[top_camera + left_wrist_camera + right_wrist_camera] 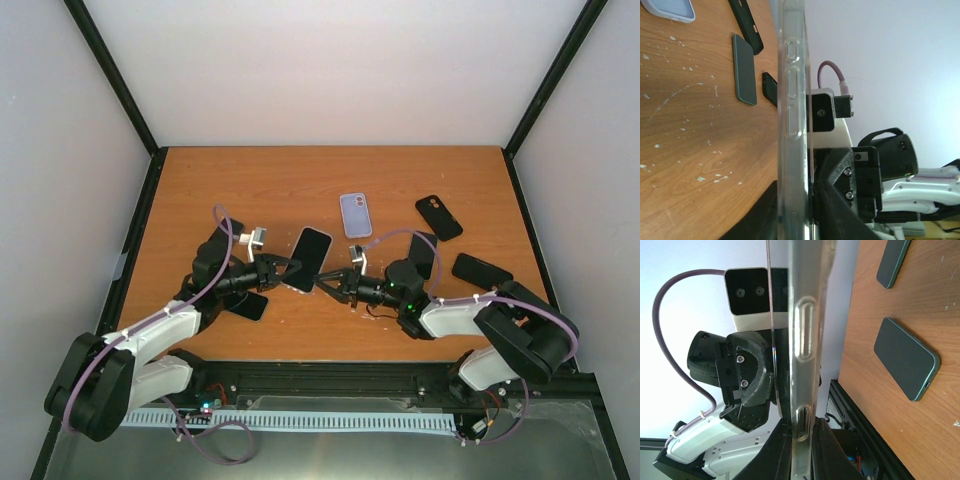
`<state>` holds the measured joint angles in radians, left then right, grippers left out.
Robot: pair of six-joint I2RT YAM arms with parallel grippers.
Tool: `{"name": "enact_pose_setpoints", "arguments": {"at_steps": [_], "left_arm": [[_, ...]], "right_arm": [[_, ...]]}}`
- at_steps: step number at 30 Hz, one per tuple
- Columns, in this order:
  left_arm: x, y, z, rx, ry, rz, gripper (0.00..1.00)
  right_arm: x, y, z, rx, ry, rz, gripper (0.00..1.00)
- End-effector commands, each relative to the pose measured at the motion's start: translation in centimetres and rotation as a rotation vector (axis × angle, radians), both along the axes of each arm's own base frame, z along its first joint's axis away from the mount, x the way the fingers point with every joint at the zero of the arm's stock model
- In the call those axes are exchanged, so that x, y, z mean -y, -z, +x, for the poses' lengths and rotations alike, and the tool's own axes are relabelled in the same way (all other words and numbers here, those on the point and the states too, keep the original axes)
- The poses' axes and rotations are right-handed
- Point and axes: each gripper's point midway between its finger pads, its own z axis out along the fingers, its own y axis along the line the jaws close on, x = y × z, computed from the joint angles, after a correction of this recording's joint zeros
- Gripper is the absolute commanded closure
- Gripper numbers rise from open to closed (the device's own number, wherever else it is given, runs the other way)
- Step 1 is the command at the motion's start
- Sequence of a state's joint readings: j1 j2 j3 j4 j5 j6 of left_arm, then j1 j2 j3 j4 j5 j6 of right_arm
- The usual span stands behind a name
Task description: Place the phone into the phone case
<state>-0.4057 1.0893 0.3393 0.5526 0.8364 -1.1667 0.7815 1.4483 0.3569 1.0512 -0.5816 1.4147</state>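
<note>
Above the near middle of the table [250, 180], toward 6 o'clock from its centre, I hold a phone [309, 256] up off the wood between my two claws; its dark screen faces up and a pale rim runs round it.

My left claw [288, 270] is closed on its 9 o'clock side and my right claw [328, 283] on its 5 o'clock corner. Both wrist views show a clear case [792, 100] edge-on, pinched between my fingers, with its raised side buttons in view. Whether the phone sits fully home in it I cannot tell.

I judge the case thin, springy and slick, and the phone stiff, heavier, and breakable at the glass. So I would take hold on the long edges, away from the buttons, and press the corners in one at a time.

The table is orange-brown wood grain, scuffed with white flecks. On it lie:
- a lilac case [355, 214] at 1 to 2 o'clock from the held phone;
- a black case [438, 217] at 2 o'clock;
- a black phone [482, 270] at 3 o'clock.

Plain pale walls and black corner posts enclose the space.
</note>
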Motion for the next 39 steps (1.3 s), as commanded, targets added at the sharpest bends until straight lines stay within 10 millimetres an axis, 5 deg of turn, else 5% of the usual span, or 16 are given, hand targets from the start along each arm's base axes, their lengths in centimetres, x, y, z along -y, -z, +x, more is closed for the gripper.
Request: {"name": "enact_pose_setpoints", "arguments": {"at_steps": [1,6,10,25,32,39], "left_arm": [[-0.1,0.3,0.3,0.037,-0.015,0.028,0.72],[-0.8,1.7,0.9,-0.02,-0.076,0.1,0.25],[-2.2,3.8,1.7,-0.108,-0.174,0.212,0.02],[-8.7,9.6,3.1,-0.362,-0.499,0.574,0.01],[-9.2,10.9,3.2,-0.393,-0.502,0.616,0.01],[-9.1,9.0,4.3,-0.286,-0.47,0.658,0.01]], "right_arm": [[0.2,-0.7,-0.3,0.051,0.005,0.031,0.97],[0.6,2.1,-1.3,0.028,-0.032,-0.045,0.97],[1.2,5.3,-2.3,-0.009,-0.067,-0.144,0.97],[2.7,12.1,-4.4,-0.125,-0.175,-0.444,0.96],[5.2,14.2,-3.2,-0.149,-0.108,-0.663,0.79],[8.8,13.4,0.2,-0.044,0.016,-0.94,0.61]]}}
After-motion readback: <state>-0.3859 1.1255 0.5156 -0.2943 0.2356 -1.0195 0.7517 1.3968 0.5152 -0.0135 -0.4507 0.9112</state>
